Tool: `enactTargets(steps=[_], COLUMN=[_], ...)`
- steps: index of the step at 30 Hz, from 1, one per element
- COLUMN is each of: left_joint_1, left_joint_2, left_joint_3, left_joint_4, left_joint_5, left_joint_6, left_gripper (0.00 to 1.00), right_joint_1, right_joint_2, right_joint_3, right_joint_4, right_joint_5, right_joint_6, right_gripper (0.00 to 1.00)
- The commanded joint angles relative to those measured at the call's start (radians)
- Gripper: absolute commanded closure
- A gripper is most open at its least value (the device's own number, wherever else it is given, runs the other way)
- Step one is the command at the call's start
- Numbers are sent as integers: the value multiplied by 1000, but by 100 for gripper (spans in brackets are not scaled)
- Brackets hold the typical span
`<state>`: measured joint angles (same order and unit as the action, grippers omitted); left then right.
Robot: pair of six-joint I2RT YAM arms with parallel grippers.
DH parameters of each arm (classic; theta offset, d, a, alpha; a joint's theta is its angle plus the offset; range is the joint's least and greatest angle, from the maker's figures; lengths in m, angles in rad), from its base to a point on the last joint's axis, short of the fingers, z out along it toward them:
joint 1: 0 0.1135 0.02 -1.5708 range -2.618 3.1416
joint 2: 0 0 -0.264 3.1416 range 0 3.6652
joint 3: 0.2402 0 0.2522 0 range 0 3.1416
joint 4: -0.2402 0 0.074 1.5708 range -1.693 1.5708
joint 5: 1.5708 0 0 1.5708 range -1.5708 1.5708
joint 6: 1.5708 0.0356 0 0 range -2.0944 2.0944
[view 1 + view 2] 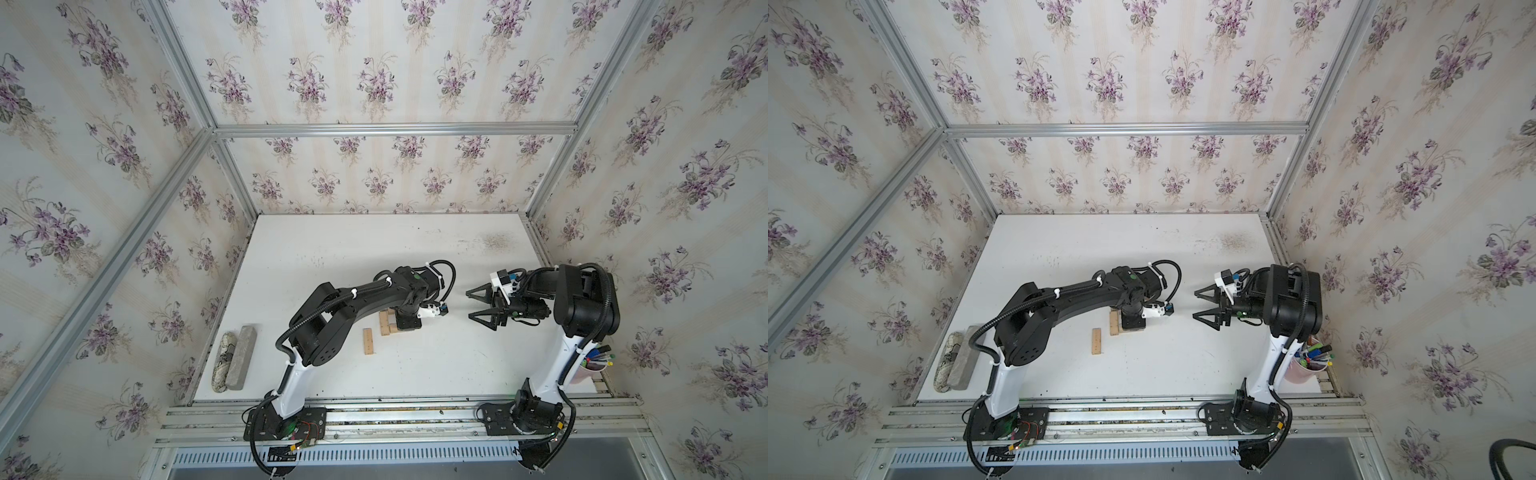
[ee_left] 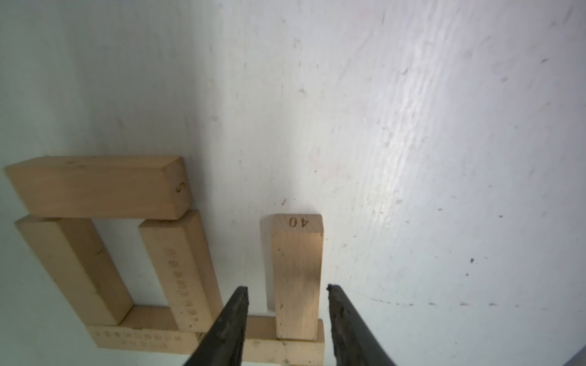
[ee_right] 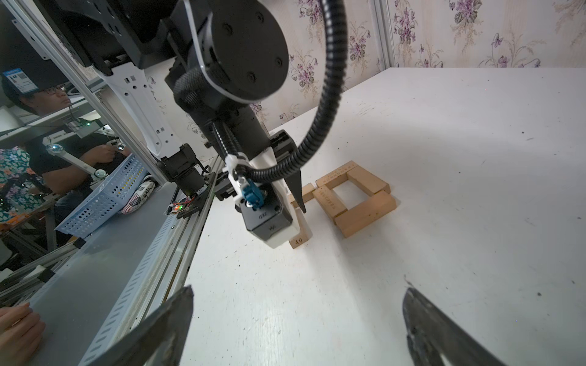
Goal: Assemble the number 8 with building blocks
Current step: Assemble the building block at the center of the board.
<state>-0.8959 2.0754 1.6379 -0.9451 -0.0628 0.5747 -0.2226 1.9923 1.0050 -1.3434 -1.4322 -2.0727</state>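
Loosely, the left gripper (image 2: 287,287) straddles one untouched block (image 2: 296,263), its arm (image 1: 365,291) hiding others; the right gripper (image 1: 468,305) gapes. Lower left lies a grey bar (image 1: 243,357).

Seven tan wooden building blocks (image 2: 95,187): six grouped, one loose block (image 1: 368,341) apart. One grey stone bar (image 1: 243,357). One mottled black-and-white oblong (image 1: 222,361). One cup of pens (image 1: 590,370). Two grippers: left gripper (image 2: 287,288), right gripper (image 1: 468,305).
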Motion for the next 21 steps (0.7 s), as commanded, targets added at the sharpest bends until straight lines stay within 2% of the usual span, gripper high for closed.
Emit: enactTargets(steps=[1, 5, 8, 11, 16, 21], left_joint_1=[2, 2, 3, 3, 0, -42], left_joint_2=[-37, -96, -159, -185, -128, -150], left_joint_3=[8, -7, -69, -114, -72, -115], left_joint_4=[-28, -57, -67, -107, -229, -242], left_joint_5=[-2, -51, -161, -240, -234, -260], left_joint_6=[-32, -105, -253, -516, -1016, -1370], left_gripper=[52, 50, 46, 43, 44, 43], right_joint_1=[0, 1, 1, 1, 1, -1], right_joint_2=[0, 0, 0, -1, 0, -1], right_joint_3=[4, 4, 4, 4, 3, 4], right_joint_4=[-28, -28, -28, -28, -27, -28], right_joint_5=[-34, -34, -34, -33, -34, -34], right_joint_6=[-402, -402, -402, -402, -402, -402], right_gripper=[0, 0, 0, 0, 0, 0])
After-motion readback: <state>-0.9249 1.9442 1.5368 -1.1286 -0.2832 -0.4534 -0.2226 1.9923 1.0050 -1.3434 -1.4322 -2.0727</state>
